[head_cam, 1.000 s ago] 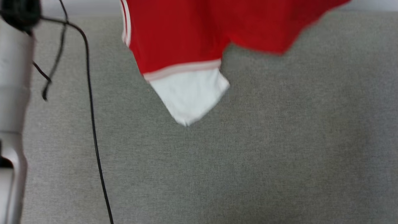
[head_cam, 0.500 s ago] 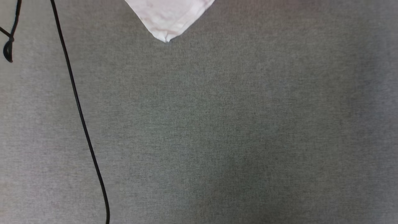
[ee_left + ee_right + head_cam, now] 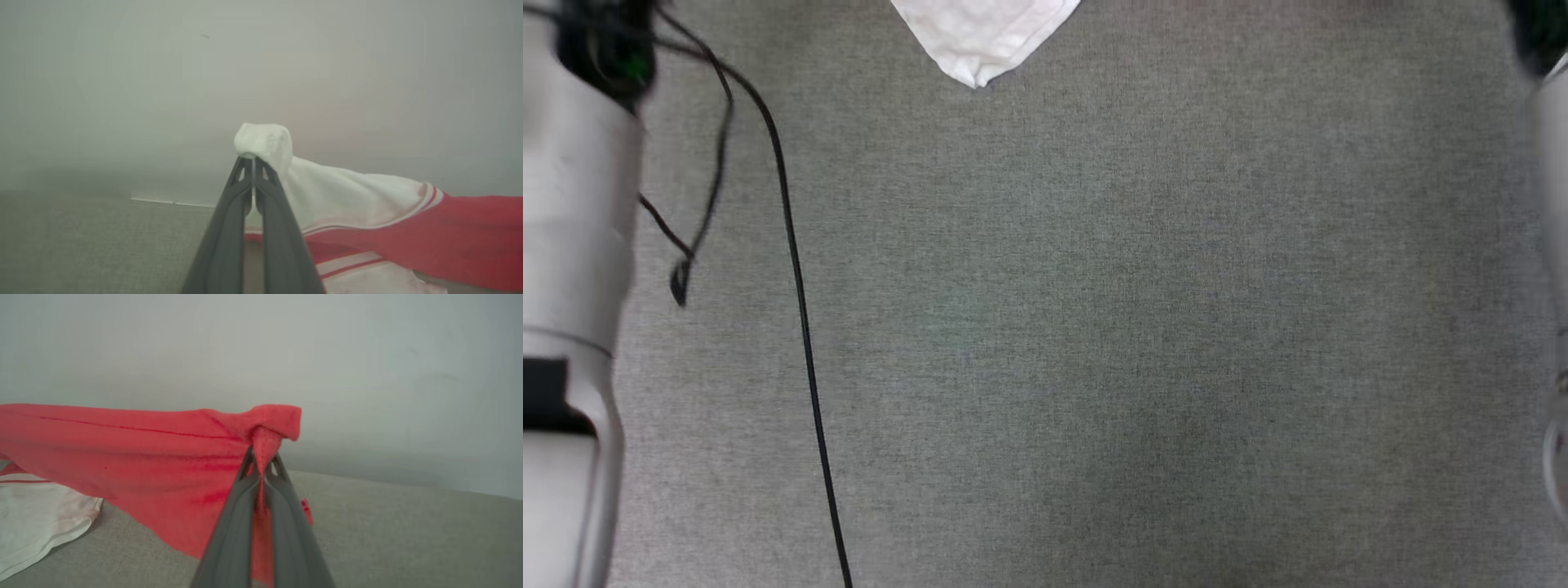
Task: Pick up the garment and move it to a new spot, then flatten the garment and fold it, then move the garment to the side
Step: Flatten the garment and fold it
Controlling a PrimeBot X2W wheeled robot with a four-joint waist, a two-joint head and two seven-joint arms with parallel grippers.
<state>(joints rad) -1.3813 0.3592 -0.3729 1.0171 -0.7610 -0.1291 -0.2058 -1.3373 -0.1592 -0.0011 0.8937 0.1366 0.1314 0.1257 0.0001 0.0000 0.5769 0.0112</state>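
Observation:
The garment is a red jersey with white sleeves and striped trim. In the head view one white sleeve corner of the garment (image 3: 984, 37) hangs down at the top centre. My left gripper (image 3: 254, 163) is shut on a white bunch of the garment (image 3: 347, 196), which stretches away to the right above the grey surface. My right gripper (image 3: 261, 459) is shut on a red edge of the garment (image 3: 143, 457), which spans leftward and sags, with a white sleeve (image 3: 36, 522) resting on the surface below. Pale forearms stand at both sides of the head view.
A grey fabric surface (image 3: 1094, 343) spreads below the garment. A black cable (image 3: 800, 327) runs down its left part beside my left forearm (image 3: 572, 245). A plain pale wall (image 3: 367, 375) stands behind the surface.
The head view has shifted downward, so the red body of the garment left the top edge and the white corner remains. The right forearm has come into the side of the picture.

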